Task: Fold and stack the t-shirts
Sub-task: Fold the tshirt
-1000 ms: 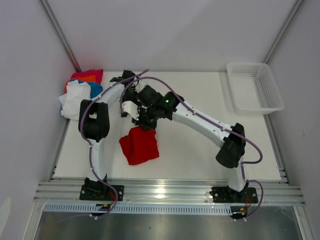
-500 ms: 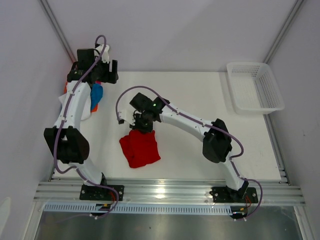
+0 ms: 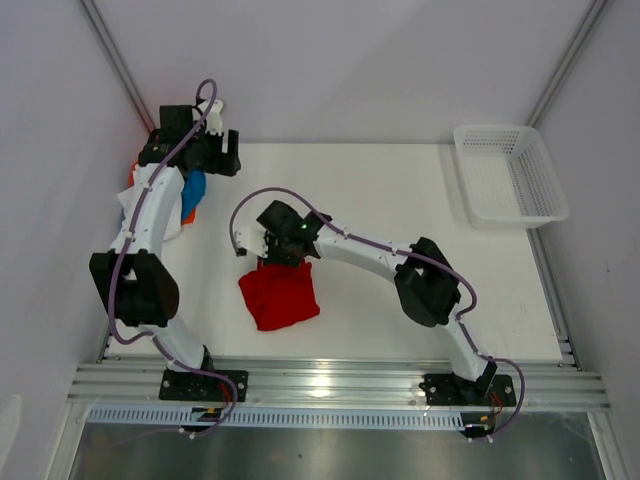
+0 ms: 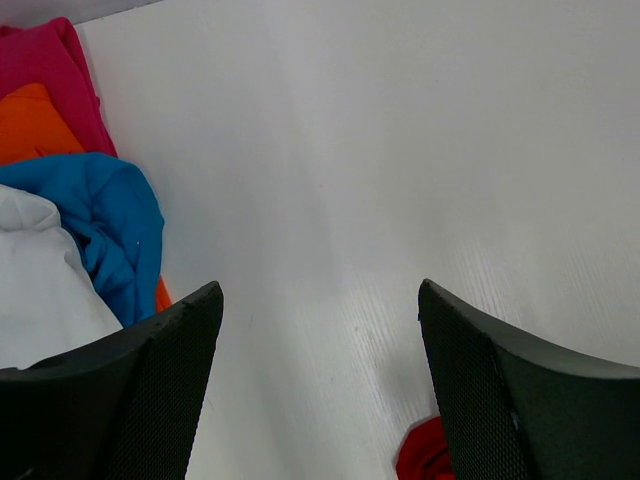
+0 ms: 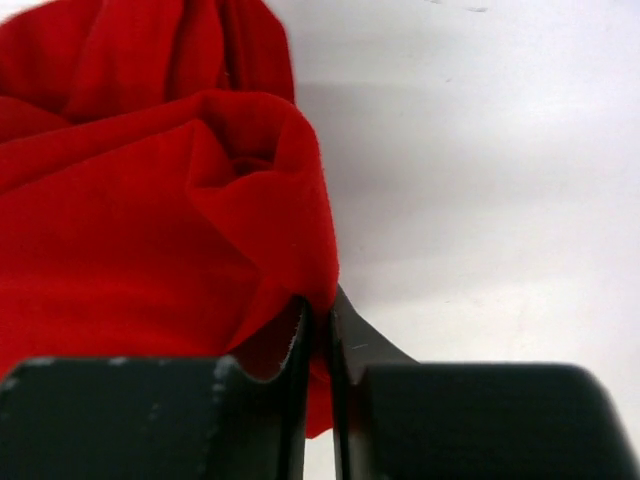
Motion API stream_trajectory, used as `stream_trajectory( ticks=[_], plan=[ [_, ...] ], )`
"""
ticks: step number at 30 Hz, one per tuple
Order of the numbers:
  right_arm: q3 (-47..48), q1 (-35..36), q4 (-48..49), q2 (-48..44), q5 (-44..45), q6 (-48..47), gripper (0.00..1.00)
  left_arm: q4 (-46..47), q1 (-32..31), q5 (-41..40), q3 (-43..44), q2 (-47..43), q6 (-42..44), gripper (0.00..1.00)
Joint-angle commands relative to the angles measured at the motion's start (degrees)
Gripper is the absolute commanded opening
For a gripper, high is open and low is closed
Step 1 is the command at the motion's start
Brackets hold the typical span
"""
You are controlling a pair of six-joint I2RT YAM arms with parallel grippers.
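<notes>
The red shirt (image 3: 282, 297) is found bunched on the desk (image 3: 400, 190), left of centre and toward the near edge. Its far edge is reached by the right gripper (image 5: 318, 312), whose fingers are pressed almost together with a fold of the red cloth pinched between them. In the right wrist view the rest of the shirt is seen heaped in folds to the left of the fingers, and bare desk is seen to the right. From above, the right arm is seen stretched across the desk from its base at the near right, its wrist low over the shirt.

The left gripper (image 4: 320, 300) is held spread wide with nothing between its fingers; only bare desk is seen in the gap. It is raised over the far left part of the desk, beside a pile (image 3: 190, 190) of other shirts. In the left wrist view a pink shirt (image 4: 45, 70) is seen farthest back, an orange shirt (image 4: 40, 125) next to it, then a blue shirt (image 4: 95, 215) and a white shirt (image 4: 35, 275) nearest the camera. The pile is partly hidden by the left arm in the top view and is kept well apart from the red shirt.

A basket (image 3: 490, 128) is set at the far right corner of the desk, well away from both grippers
</notes>
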Motion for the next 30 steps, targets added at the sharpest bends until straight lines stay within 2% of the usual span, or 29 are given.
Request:
stream_trajectory(
  ticks=[1, 3, 4, 7, 10, 15, 18, 19, 21, 22, 23, 24, 28, 30],
  plan=[
    [-1.54, 1.17, 8.07, -0.47, 4.88, -2.91, 0.14, 0.36, 0.05, 2.15, -0.49, -0.66, -0.23, 0.82],
    [-3.73, 1.43, 11.67, -0.64, 7.77, -3.53, 0.27, 0.36, 0.05, 2.23, -0.66, -0.48, -0.23, 0.82],
    [-4.53, 1.52, 13.17, -0.82, 8.65, -3.97, 0.47, 0.36, 0.05, 2.41, -0.75, -0.31, -0.23, 0.82],
    [-7.42, 1.96, 19.23, -1.34, 12.08, -4.32, 0.73, 0.19, 0.05, 3.02, -0.84, 0.04, -0.23, 0.82],
    [-10.77, 2.66, 26.52, -1.78, 16.39, -5.2, 0.77, -0.16, 0.05, 3.03, -0.75, 0.66, 0.04, 0.81],
    [-16.04, 4.24, 36.63, -1.96, 20.52, -7.31, 0.77, -0.25, 0.05, 3.03, -0.75, 0.93, 0.3, 0.81],
    [-23.05, 6.17, 44.36, -1.52, 25.17, -10.28, 0.77, -0.34, 0.05, 2.76, -0.57, 0.31, 0.39, 0.81],
    [-28.47, 7.57, 47.08, -1.26, 28.49, -11.69, 0.77, -0.34, 0.05, 2.76, -0.83, 0.14, 0.39, 0.81],
    [-34.21, 8.81, 57.18, 0.75, 32.37, -17.55, 0.8, -0.34, 0.05, 2.76, -0.92, -0.3, 0.48, 0.81],
    [-37.29, 9.95, 61.3, 1.63, 34.05, -20.12, 0.84, -0.51, 0.05, 2.76, -1.19, -0.65, 0.48, 0.81],
    [-42.45, 10.39, 69.96, 2.6, 37.2, -22.41, 0.87, -0.52, 0.05, 2.59, -1.1, -0.92, 0.48, 0.82],
    [-44.15, 10.83, 72.48, 4.61, 38.36, -25.3, 0.9, -0.43, 0.05, 2.59, -1.36, -1.01, 0.48, 0.81],
    [-46.37, 13.56, 74.7, 8.67, 43.64, -25.16, 0.99, -0.34, 0.05, 2.67, -2.33, -1.8, 0.39, 0.82],
    [-46.28, 14.7, 73.66, 10.59, 44.43, -24.37, 0.99, -0.43, 0.05, 2.5, -2.68, -2.06, 0.56, 0.82]
  ],
)
